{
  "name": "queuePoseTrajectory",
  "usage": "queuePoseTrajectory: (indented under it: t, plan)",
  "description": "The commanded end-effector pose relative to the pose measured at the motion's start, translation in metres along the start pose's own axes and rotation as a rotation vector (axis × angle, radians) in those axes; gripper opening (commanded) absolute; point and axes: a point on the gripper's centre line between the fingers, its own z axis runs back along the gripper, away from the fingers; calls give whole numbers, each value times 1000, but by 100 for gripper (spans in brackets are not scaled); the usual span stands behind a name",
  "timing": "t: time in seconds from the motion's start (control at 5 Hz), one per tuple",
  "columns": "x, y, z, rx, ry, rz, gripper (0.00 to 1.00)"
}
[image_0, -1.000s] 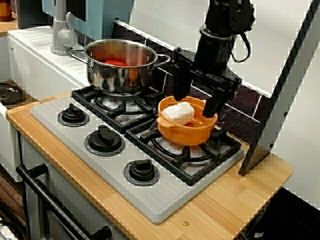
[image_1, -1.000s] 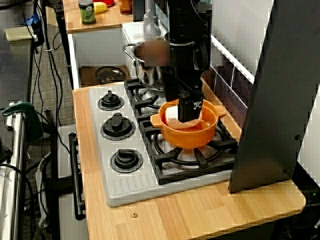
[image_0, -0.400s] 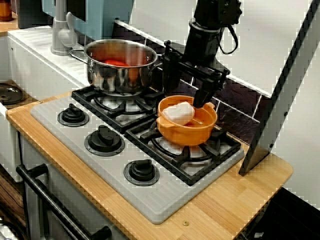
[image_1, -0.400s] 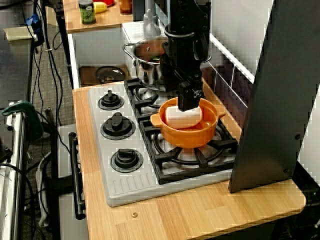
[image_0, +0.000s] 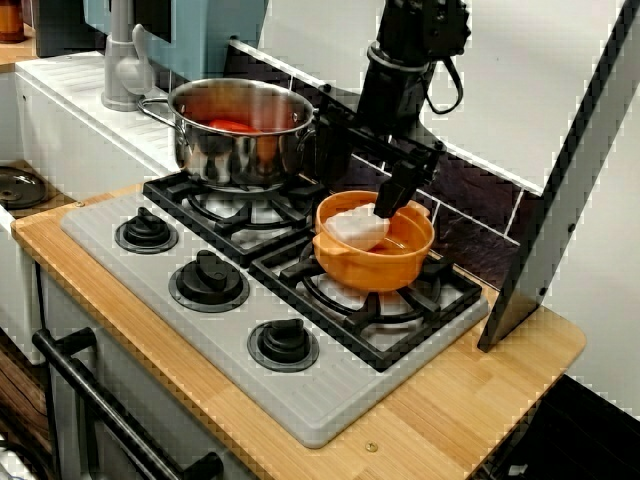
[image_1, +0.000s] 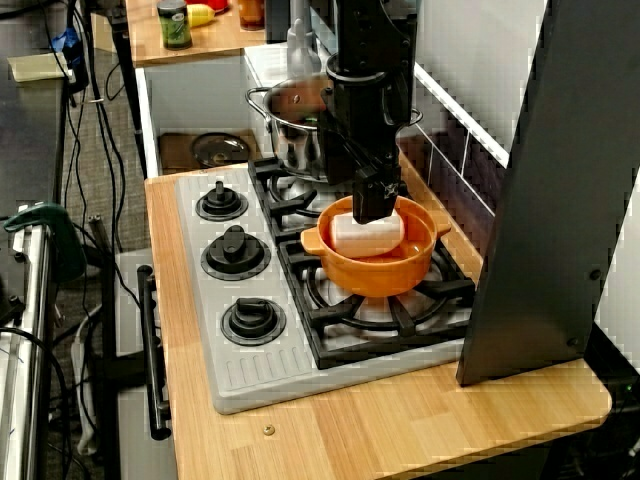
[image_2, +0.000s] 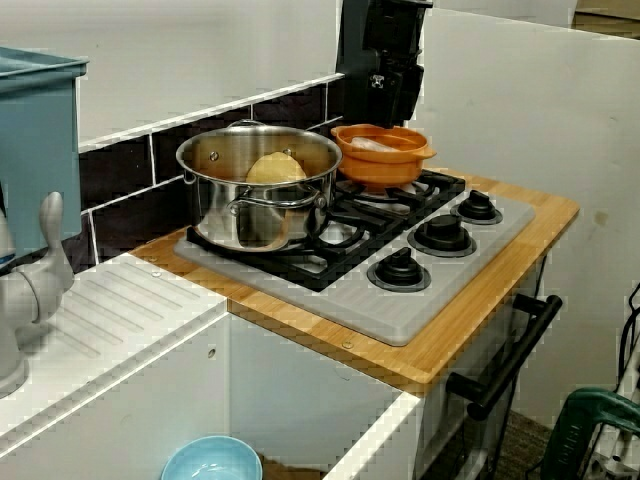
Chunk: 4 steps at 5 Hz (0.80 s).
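An orange bowl (image_0: 375, 268) (image_1: 381, 272) (image_2: 386, 166) stands on the right rear burner. A white block (image_0: 354, 228) (image_1: 366, 234) (image_2: 371, 145) lies in it, leaning on the left rim. My black gripper (image_0: 363, 176) (image_1: 357, 193) (image_2: 386, 102) hangs open just above the bowl's back edge. Its fingers are spread and nothing is between them. One fingertip (image_0: 388, 203) is close over the block, and I cannot tell if it touches. To the left, a steel pot (image_0: 240, 140) (image_1: 293, 140) (image_2: 256, 202) holds an orange-yellow round thing (image_0: 232, 126) (image_2: 275, 168).
The grey stove top (image_0: 240, 340) has three black knobs (image_0: 209, 279) along its front. A dark slanted panel (image_0: 560, 200) stands at the right end of the wooden counter (image_0: 470, 400). Behind the stove is a dark tiled wall. A white sink unit with a grey tap (image_0: 122, 60) lies left.
The gripper has shifted left toward the pot, bringing one fingertip over the white block. The white block stays in the bowl.
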Motion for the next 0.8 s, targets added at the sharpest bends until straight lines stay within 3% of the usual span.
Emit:
queuePoseTrajectory:
  t: [0.0,0.6]
  plan:
    - [-6,11,18,-11,-69,19,100]
    - [1,2,16,-24,-50,50,100]
